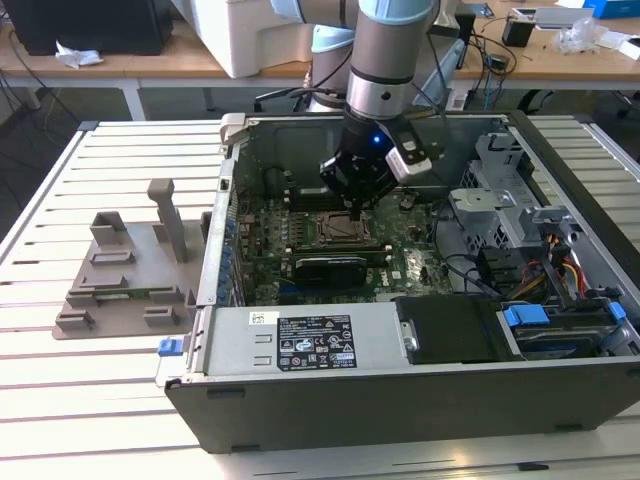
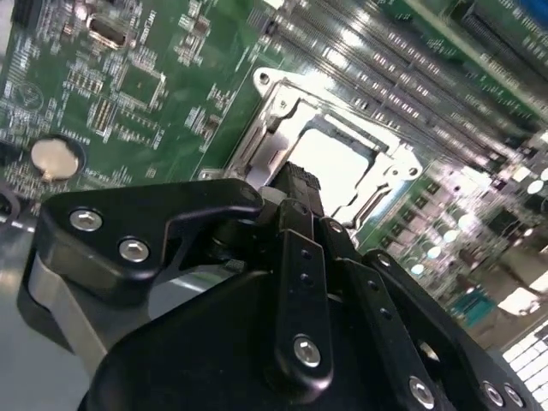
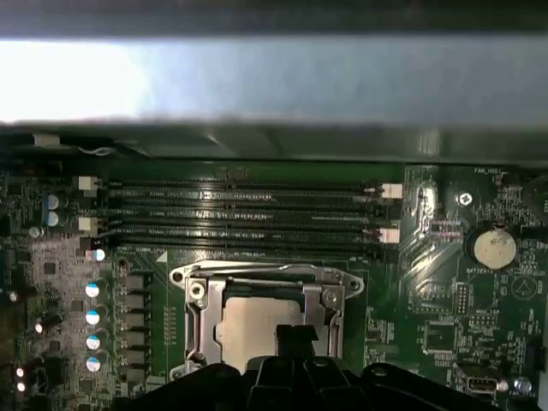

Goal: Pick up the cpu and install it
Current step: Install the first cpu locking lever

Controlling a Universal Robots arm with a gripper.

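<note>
Your gripper (image 1: pixel 357 205) hangs inside the open computer case (image 1: pixel 400 400), directly above the socket (image 3: pixel 265 321), where the pale square cpu (image 3: pixel 253 324) lies flat in the metal frame; it is shut and grips nothing.

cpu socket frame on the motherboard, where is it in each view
Exterior view: the socket frame sits mid-board inside the open computer case, right under the gripper.
Second wrist view: the frame lies just beyond the fingertips.
First wrist view: it sits just past the gripper.
Shared landmark: the coin battery, in both wrist views.
</note>
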